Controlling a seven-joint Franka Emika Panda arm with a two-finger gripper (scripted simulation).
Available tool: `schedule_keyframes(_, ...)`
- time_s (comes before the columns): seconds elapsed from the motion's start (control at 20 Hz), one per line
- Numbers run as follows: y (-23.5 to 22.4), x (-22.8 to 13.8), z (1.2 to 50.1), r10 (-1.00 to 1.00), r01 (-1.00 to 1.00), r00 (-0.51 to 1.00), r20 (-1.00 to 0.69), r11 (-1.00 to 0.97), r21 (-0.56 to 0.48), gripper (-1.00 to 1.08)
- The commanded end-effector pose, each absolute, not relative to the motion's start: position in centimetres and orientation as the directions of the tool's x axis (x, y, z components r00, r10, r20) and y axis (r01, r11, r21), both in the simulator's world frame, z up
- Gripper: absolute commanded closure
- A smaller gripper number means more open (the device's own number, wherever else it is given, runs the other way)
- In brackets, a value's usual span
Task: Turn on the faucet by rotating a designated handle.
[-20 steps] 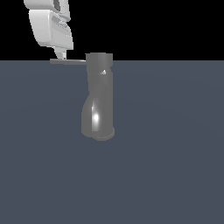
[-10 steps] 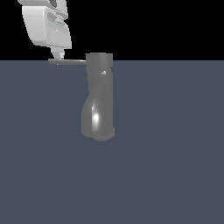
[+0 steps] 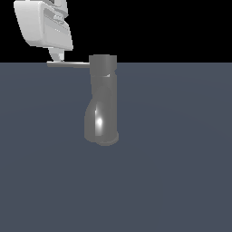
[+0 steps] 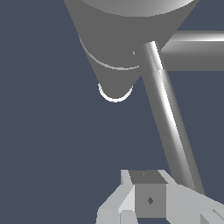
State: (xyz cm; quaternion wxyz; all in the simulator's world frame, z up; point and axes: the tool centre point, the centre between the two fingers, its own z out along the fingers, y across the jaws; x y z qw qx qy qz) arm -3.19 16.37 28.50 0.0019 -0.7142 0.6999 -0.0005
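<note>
Jaws sit low over the rod's far tip, but neither view shows clearly whether they are open or closed, so I cannot tell. Going left to right in the exterior view: gripper (image 3: 56, 57), white and blocky, hangs at the upper left, its lower end touching or just above the handle (image 3: 69, 64). That handle is a thin straight grey rod running level from its free tip, under the gripper, into the cap of the faucet (image 3: 102, 100), which stands upright near the middle on the flat grey-blue floor (image 3: 181, 158), bulging low down and glossy.

Wrist view: handle (image 4: 168, 113) runs from the faucet top (image 4: 114, 52) down toward the gripper (image 4: 148, 199), passing just beside one finger.

Handling, as a guess: rigid metal, smooth and probably slippery, nothing fragile; the faucet looks fixed, only the rod should swing. Best contact is near the free tip for most leverage. A sideways push may do as well as a pinch, since a thin round rod can slip between pads.
</note>
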Motion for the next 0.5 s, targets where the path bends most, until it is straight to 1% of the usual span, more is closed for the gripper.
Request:
schedule_keyframes(0.0, 16.3, -4.0, 28.5, -1.000, -1.000, 0.020, 0.000, -0.020, 0.000, 1.08)
schedule_keyframes(0.45, 16.0, -6.4, 28.5, -1.000, -1.000, 0.020, 0.000, -0.020, 0.000, 1.08)
